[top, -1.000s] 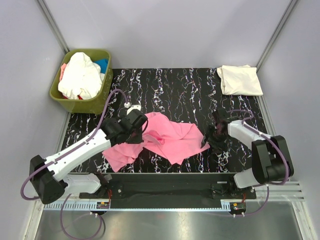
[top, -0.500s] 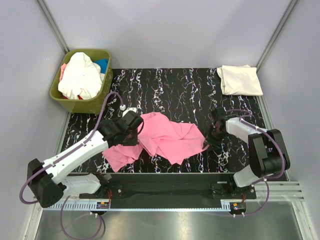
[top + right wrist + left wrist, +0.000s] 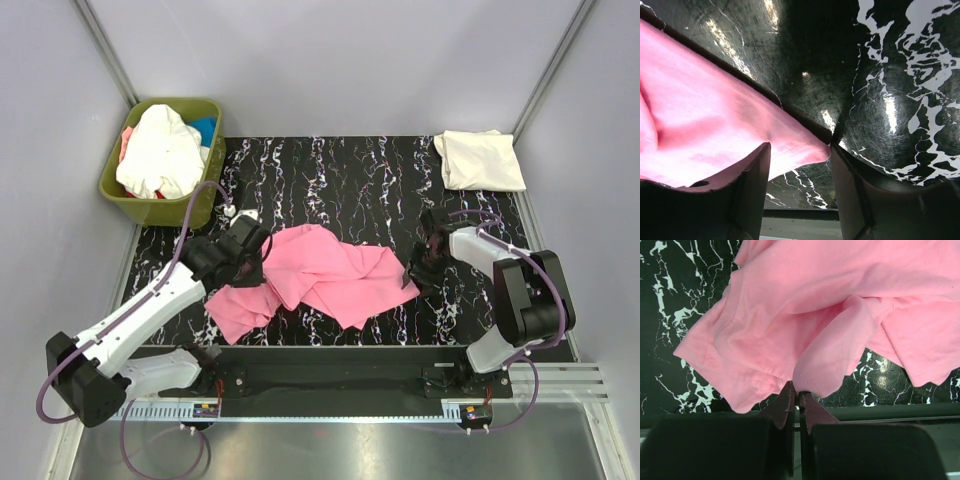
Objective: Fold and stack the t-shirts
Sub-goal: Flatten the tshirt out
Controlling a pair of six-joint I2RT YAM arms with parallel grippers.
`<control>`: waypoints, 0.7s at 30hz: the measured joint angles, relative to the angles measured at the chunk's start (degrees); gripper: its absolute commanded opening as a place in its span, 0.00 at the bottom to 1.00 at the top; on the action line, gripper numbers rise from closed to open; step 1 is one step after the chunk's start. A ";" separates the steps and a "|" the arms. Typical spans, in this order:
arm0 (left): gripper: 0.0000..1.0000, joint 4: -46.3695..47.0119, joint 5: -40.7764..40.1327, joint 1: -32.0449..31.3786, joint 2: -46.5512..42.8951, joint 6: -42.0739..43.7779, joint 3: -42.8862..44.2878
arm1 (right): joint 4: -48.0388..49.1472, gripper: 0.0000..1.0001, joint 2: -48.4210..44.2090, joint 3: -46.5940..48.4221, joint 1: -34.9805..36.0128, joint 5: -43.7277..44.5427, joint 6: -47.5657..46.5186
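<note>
Pink shirt [image 3: 330,275] lies crumpled on the tabletop [image 3: 350,170] — likely soft, light, limp. Left jaws pinch its left side, closed tight; right jaws stand apart around its right corner — not yet a hold.

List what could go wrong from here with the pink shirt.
1. The right gripper stands open around only the very corner of the pink shirt; closing may miss it, or the tip may slip out.
2. The left gripper pinches a fold of bunched cloth, not a flat edge, so spreading may leave the shirt twisted and creased.
</note>
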 measured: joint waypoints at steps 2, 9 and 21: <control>0.00 -0.07 0.20 0.81 -0.46 0.46 0.00 | 0.04 0.45 0.42 0.22 -0.09 0.00 -0.09; 0.00 -0.35 0.87 2.78 -1.49 1.44 -0.44 | 0.74 0.00 1.42 0.61 -0.11 -0.17 -0.70; 0.00 -7.91 -3.45 4.59 -2.32 6.23 22.14 | -10.03 0.00 -0.87 22.97 -0.09 2.93 -4.20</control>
